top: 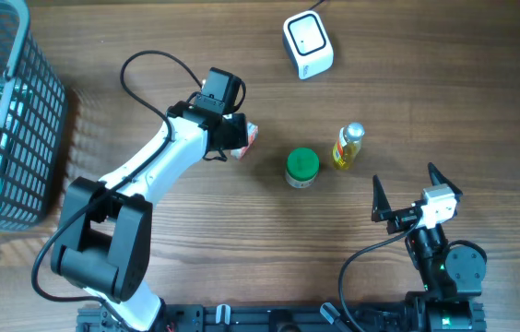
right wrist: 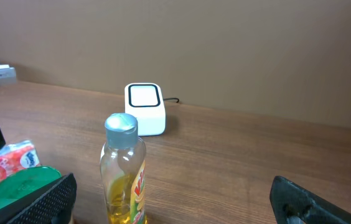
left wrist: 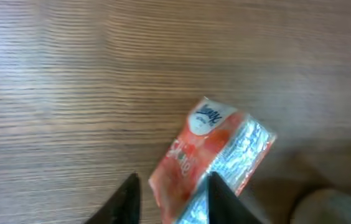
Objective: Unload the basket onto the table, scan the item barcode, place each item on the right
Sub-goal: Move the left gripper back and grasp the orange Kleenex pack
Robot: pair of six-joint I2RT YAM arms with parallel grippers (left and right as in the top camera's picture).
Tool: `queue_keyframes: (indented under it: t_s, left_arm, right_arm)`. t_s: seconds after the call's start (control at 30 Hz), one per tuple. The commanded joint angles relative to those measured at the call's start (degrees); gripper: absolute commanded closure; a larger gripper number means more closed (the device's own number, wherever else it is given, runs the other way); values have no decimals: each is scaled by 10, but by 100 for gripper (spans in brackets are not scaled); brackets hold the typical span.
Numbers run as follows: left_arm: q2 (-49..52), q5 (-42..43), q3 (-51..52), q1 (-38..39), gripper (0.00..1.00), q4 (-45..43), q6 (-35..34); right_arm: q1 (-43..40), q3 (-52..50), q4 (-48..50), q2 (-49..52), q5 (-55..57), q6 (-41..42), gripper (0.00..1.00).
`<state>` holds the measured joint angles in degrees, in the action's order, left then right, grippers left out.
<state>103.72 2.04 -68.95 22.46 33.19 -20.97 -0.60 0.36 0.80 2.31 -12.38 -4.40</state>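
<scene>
A red and white foil packet lies on the wooden table, and in the left wrist view the packet reaches down between my fingers. My left gripper straddles its near end. The jaws are parted, with a gap between the left finger and the packet, while the right finger overlaps its silver edge. The white barcode scanner stands at the back of the table. My right gripper is wide open near the front right and holds nothing.
A small bottle of yellow liquid and a green-lidded jar stand between the two arms. A grey wire basket with packaged goods sits at the left edge.
</scene>
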Motion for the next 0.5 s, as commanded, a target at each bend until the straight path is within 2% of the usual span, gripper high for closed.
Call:
queue_keyframes:
  t_s: [0.0, 0.3, 0.37, 0.47]
  left_arm:
    - [8, 41, 5, 3, 68, 0, 28]
    - [8, -2, 5, -4, 68, -17, 30]
    - [8, 7, 5, -4, 67, -17, 30]
    - [8, 66, 5, -1, 62, -17, 44]
  right_arm:
    - [-4, -1, 1, -3, 5, -1, 0]
    - [-4, -1, 1, -3, 4, -1, 0]
    - [-4, -1, 1, -3, 5, -1, 0]
    - [-4, -1, 1, -3, 5, -1, 0]
